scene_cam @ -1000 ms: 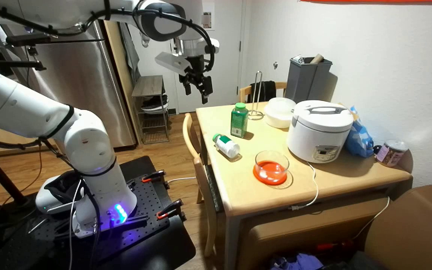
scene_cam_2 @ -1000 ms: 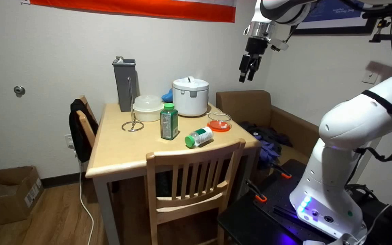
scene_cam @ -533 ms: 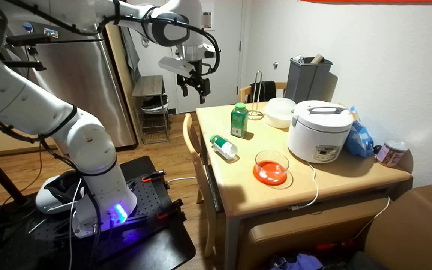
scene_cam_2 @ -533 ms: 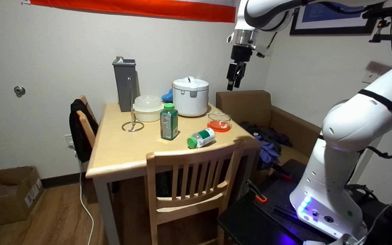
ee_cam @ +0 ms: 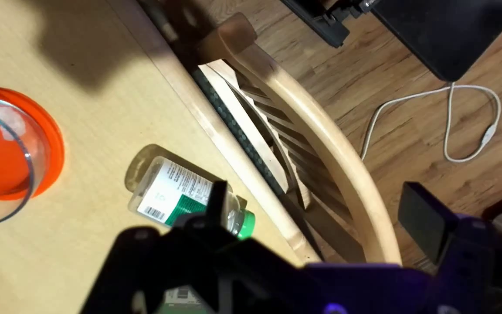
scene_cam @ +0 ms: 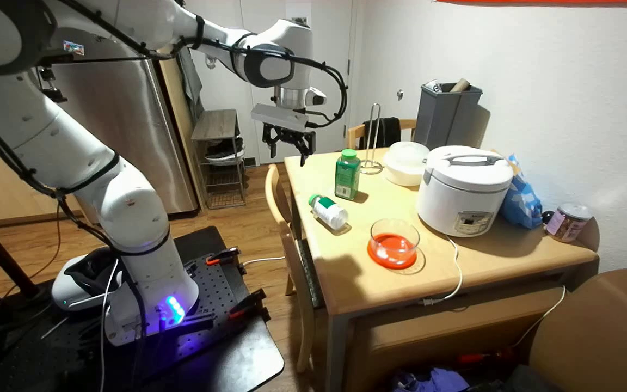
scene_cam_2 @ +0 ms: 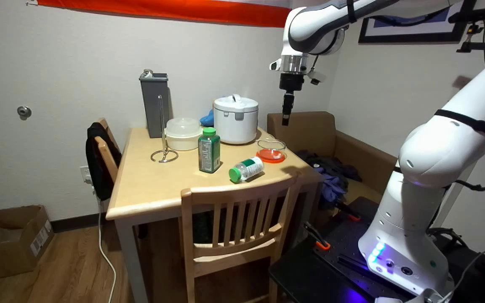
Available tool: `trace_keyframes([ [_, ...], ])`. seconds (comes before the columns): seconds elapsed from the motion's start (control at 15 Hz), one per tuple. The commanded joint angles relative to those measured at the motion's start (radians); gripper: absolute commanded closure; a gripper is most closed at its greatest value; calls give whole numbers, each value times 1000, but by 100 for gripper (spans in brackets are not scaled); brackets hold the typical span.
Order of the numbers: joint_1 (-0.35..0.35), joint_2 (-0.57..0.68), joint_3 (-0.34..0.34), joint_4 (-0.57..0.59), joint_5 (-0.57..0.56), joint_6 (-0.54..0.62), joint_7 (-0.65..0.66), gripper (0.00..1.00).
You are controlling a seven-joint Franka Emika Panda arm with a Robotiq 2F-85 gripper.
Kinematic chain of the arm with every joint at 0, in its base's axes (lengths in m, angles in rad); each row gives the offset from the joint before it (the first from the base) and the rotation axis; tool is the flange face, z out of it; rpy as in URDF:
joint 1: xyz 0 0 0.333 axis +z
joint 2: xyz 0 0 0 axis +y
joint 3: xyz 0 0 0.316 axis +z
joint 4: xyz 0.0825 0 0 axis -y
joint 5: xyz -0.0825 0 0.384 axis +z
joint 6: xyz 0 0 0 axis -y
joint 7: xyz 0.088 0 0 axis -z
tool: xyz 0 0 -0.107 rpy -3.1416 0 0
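From left, on my wrist view: a glass bowl [ee_cam: 31, 168] sits on an orange-red disc [ee_cam: 54, 144] atop the pale wooden table [ee_cam: 89, 183], well off to the left of my fingers and cut by the picture's edge. Nearer the fingers, the clear bottle [ee_cam: 168, 192] lies on its side, white-and-green label facing up at me, base toward the bowl, green cap [ee_cam: 247, 224] showing just past the finger [ee_cam: 217, 198] at this view's left. That finger crosses the bottle's shoulder by line of sight only; in both exterior views my fingers hang above the table, apart from the bottle. Lower, mostly hidden behind the dark bulk of my gripper [ee_cam: 316, 200], a green bottle [scene_cam: 347, 175] shows a sliver of label; both exterior views have it upright.

At center, my fingers stand spread wide with only air in their grasp, and the table's edge and the back of a wooden chair [ee_cam: 340, 148] appear through the gap. To the right of the chair back, the opposite finger [ee_cam: 421, 213] is framed against the wood floor [ee_cam: 399, 144]. Above that fingertip in the picture, a looped white cable [ee_cam: 489, 133] lies on the boards. Farther up, a black tabletop [ee_cam: 442, 39] reaches into the upper right corner, well apart from both fingers.
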Motion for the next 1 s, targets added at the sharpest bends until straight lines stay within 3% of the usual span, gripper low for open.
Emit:
trace_keyframes([
  [0.0, 5, 52, -15, 49, 10, -51, -164, 0],
  [0.33, 3, 83, 3, 72, 23, -126, -338, 0],
  [0.53, -25, 63, 24, 68, 7, -142, -286, 0],
  [0.93, -16, 62, 14, 39, 38, -75, -357, 0],
])
